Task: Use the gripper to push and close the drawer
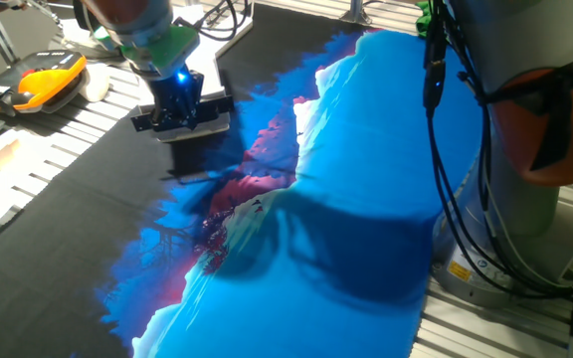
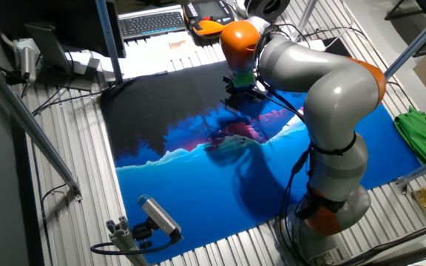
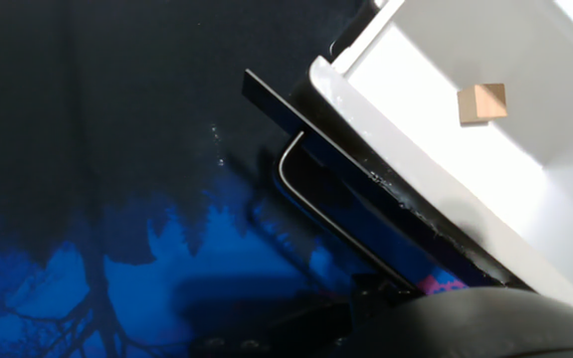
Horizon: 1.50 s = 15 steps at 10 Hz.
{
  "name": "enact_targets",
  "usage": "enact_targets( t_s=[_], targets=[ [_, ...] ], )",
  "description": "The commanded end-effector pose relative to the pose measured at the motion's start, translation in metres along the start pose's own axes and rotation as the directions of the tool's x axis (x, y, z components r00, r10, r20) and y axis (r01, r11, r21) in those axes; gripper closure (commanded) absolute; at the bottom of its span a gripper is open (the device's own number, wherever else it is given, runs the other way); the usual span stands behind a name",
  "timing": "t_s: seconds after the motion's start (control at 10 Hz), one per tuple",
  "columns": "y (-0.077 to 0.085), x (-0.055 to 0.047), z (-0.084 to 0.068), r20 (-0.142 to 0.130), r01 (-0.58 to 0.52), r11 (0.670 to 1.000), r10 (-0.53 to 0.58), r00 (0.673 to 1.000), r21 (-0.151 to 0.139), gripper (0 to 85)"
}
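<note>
The gripper (image 1: 181, 99), lit blue, hangs near the worktop's far edge; its opening cannot be told, and no object shows in its grasp. Hand view: the open drawer (image 3: 485, 169), directly below, contains a small wooden block (image 3: 481, 103).

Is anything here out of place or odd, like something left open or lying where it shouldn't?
Yes: in the hand view the drawer stands open, its dark front pulled out, and a small tan block lies alone inside. Nothing looks spilled or broken.
</note>
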<state>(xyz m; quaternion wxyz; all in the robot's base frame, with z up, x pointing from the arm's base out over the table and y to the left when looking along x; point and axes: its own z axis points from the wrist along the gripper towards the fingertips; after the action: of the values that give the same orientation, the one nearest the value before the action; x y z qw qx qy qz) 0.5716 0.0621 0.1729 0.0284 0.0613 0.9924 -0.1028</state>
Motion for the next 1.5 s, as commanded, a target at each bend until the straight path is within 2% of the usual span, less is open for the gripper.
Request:
enact_targets(
  t_s=[0.0, 0.4, 0.6, 0.8, 1.1, 1.3, 1.4],
  targets=[
    [-0.003, 0.000, 0.001, -0.001, 0.002, 1.000, -0.002, 1.000, -0.006, 85.0],
    [-0.007, -0.001, 0.002, -0.004, 0.001, 1.000, -0.001, 1.000, -0.011, 85.0],
    [-0.008, -0.001, 0.003, -0.014, -0.004, 1.000, 0.003, 1.000, -0.027, 85.0],
    [-0.008, -0.001, 0.004, -0.015, -0.006, 1.000, 0.006, 1.000, -0.026, 85.0],
    [-0.004, -0.001, 0.002, -0.029, -0.018, 0.999, 0.017, 0.999, -0.031, 85.0],
    [0.002, -0.001, 0.000, -0.041, -0.018, 0.999, 0.016, 0.999, -0.048, 85.0],
    [0.005, 0.000, -0.001, -0.043, -0.024, 0.999, 0.022, 0.999, -0.044, 85.0]
  ],
)
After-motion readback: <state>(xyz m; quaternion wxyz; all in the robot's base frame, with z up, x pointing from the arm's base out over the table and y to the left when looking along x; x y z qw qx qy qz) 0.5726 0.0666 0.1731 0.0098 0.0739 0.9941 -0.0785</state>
